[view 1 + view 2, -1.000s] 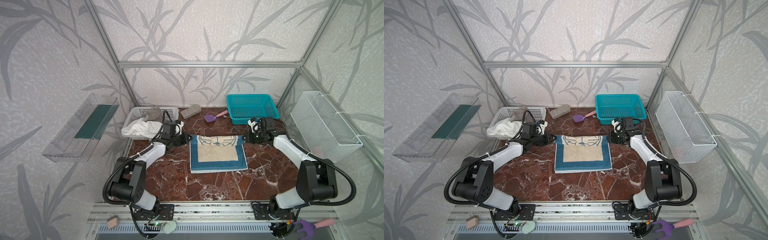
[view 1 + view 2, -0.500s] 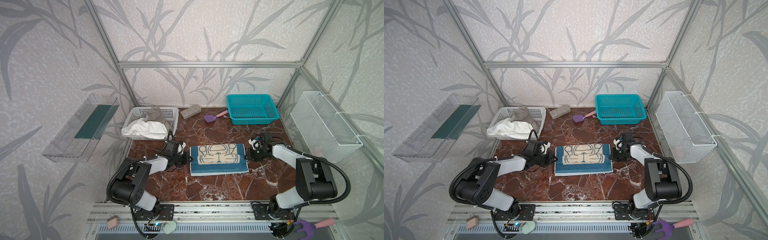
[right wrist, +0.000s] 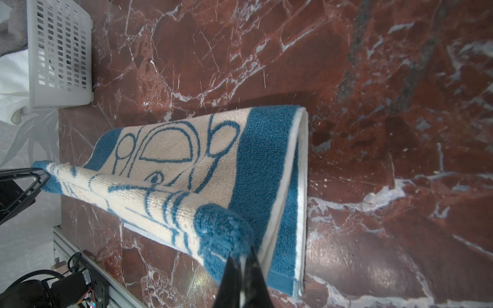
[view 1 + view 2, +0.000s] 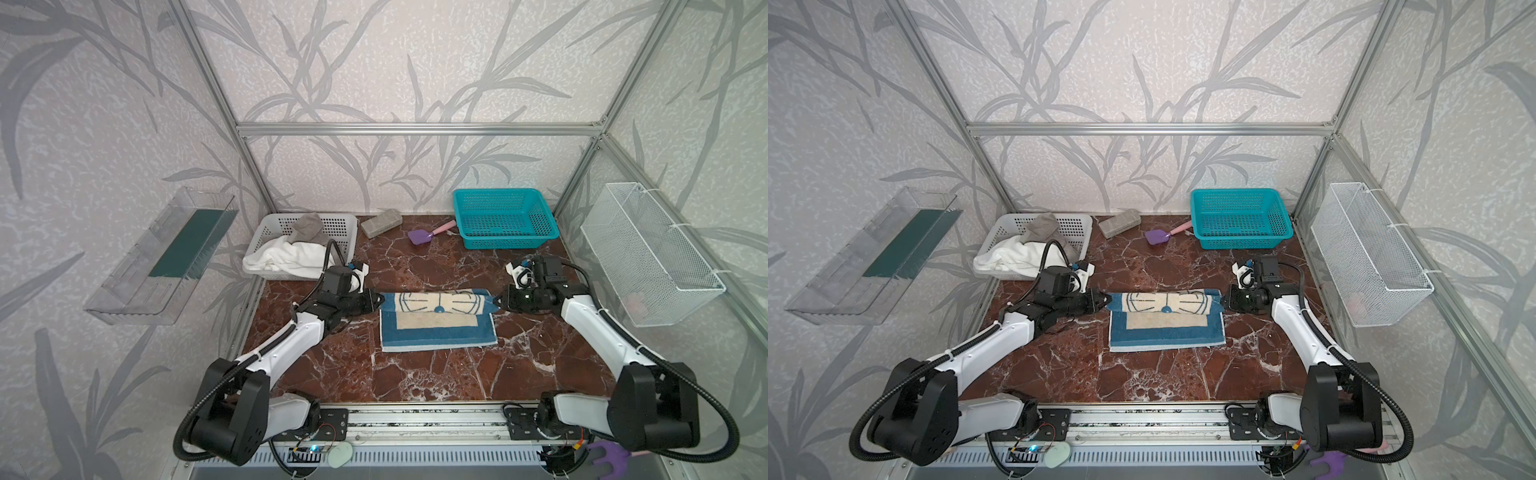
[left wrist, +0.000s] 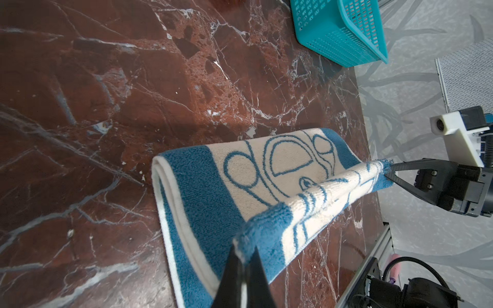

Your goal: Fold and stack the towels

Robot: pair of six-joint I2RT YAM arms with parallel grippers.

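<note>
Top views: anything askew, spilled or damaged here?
No damage or spill. The blue-bordered towel is mid-fold. Its raised edge is pinched at both corners by the left gripper and right gripper and looks roughly level. Only untidiness: the white towel hangs over the white basket rim, with the grey towel crumpled on top.

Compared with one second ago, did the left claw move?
Yes. The left claw, shut on the blue-bordered towel, is now farther from the white basket and nearer the front rail.
</note>
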